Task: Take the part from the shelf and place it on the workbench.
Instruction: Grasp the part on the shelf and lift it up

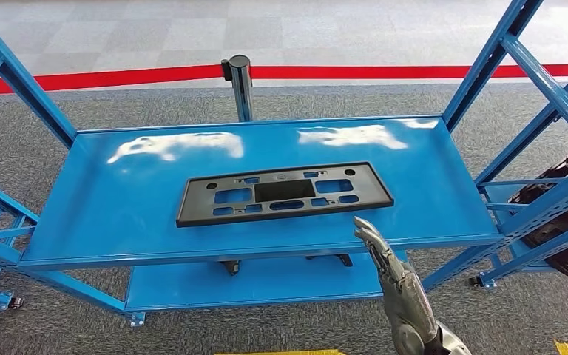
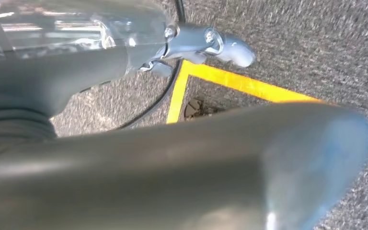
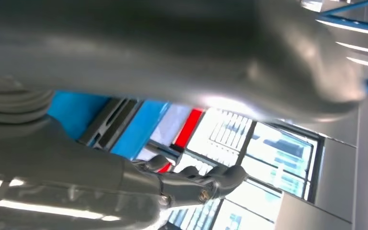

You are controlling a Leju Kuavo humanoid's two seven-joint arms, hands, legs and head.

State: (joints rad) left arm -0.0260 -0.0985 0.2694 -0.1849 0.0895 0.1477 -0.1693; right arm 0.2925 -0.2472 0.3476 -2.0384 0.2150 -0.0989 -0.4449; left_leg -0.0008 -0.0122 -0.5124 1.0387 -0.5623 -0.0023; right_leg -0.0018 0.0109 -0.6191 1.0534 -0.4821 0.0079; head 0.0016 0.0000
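At the centre of your head view lies the part, a flat black rectangular plate with several cut-out openings, resting flat on the top deck of the blue shelf. It sits slightly tilted, its right end a little higher in the frame than its left, and nothing touches it. Your right hand enters from the lower right of the frame, fingers stretched out together and pointing up toward the part's lower right corner; the fingertips stop just short of the plate, over the front edge of the deck. You hold nothing in this hand, and the right wrist view shows its fingers extended and free, with a strip of the blue deck and the black plate beyond them at middle left. A lower blue deck shows beneath the top one. Behind the shelf, at upper centre, a metal post carries a red belt across the grey carpet. At the right edge, dark moulded pieces sit in a neighbouring blue rack. Your left hand appears in the left wrist view above carpet marked with yellow tape; one finger reaches straight out with nothing in it, though you cannot tell how the remaining fingers lie
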